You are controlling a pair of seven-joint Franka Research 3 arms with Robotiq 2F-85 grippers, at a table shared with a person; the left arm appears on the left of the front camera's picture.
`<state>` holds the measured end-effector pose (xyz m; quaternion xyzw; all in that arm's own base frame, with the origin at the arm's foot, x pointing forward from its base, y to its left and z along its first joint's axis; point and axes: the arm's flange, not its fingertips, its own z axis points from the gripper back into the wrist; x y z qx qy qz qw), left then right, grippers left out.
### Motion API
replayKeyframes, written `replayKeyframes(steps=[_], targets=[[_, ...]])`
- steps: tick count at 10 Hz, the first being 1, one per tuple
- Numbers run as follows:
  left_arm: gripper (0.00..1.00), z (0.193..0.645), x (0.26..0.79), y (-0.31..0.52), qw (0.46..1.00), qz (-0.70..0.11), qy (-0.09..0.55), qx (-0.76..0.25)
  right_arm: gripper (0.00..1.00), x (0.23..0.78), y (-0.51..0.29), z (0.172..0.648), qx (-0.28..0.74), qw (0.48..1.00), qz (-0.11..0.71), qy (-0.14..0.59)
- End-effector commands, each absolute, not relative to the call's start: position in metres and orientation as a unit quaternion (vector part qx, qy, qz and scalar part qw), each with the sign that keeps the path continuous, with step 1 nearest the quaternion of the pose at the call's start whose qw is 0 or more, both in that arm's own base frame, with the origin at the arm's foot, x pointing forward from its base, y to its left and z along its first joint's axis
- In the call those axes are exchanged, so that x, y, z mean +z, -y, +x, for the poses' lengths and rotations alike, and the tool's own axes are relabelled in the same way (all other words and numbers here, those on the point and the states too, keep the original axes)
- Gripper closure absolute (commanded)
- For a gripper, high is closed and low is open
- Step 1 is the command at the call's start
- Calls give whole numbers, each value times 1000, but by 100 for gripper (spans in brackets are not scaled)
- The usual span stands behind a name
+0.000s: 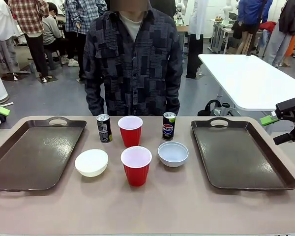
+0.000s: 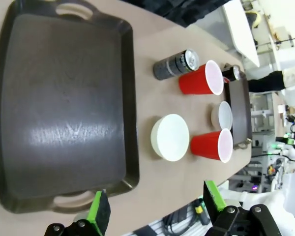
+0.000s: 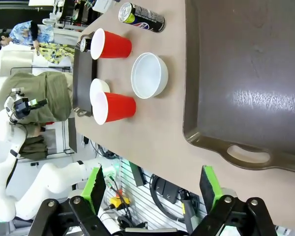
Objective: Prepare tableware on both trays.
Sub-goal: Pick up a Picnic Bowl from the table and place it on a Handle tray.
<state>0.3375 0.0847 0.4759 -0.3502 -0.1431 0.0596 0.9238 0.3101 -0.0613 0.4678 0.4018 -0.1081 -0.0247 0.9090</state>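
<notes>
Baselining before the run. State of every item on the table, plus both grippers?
Left tray: empty
Right tray: empty
Far red cup: upright, on table
Near red cup: upright, on table
Left bowl: upright, empty
Right bowl: upright, empty
Left can: upright
Right can: upright
Left gripper: open
Right gripper: open

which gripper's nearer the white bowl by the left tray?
Left. The left gripper sits off the left tray's outer edge; the right gripper is beyond the right tray, far across the table from the bowl.
</notes>
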Motion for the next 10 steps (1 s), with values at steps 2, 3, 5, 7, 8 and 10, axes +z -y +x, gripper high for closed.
replayKeyframes(steps=[2, 3, 5, 7, 8, 10], targets=[[0, 338, 474, -86, 921, -356, 140, 72, 0, 472, 61, 307, -23, 906, 408, 110], [0, 338, 474, -86, 921, -356, 140, 72, 0, 472, 61, 307, -23, 906, 408, 110], [0, 338, 474, -86, 921, -356, 140, 72, 0, 472, 61, 307, -23, 906, 408, 110], [0, 338, 474, -86, 921, -356, 140, 72, 0, 472, 61, 307, -23, 906, 408, 110], [0, 338, 474, -86, 921, -356, 140, 72, 0, 472, 61, 307, -23, 906, 408, 110], [0, 338, 474, -86, 921, -356, 140, 72, 0, 471, 62, 307, -24, 909, 401, 109]])
